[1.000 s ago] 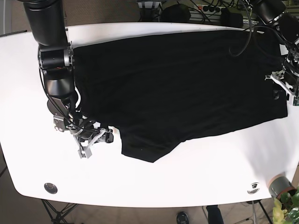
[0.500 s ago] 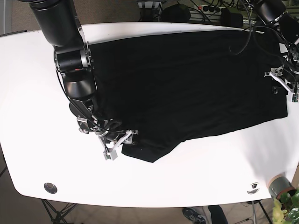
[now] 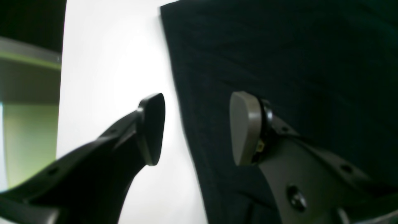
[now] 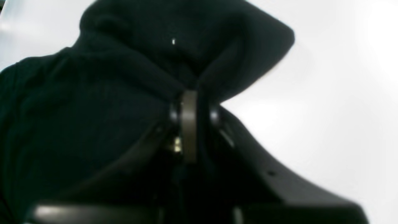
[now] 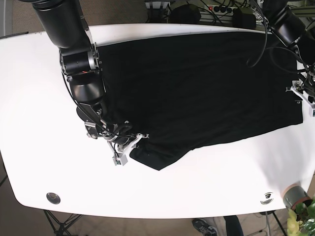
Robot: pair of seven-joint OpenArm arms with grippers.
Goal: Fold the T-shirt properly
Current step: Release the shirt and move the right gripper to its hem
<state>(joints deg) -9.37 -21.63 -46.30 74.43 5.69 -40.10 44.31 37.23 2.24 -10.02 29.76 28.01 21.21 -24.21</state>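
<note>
right gripper (image 4: 189, 102) jaws pinching T-shirt (image 5: 197, 83) sleeve | left gripper (image 3: 197, 127) jaws spread over hem

On the white counter (image 5: 206, 182) lies one black cloth T-shirt (image 5: 197, 83). Two black robot arms reach over it. One small green plant (image 5: 302, 219) sits by the counter's corner.

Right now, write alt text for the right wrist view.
The right tool is shut on a bunched fold of the black T-shirt, seen blurred and close up. The white table fills the right side.
</note>
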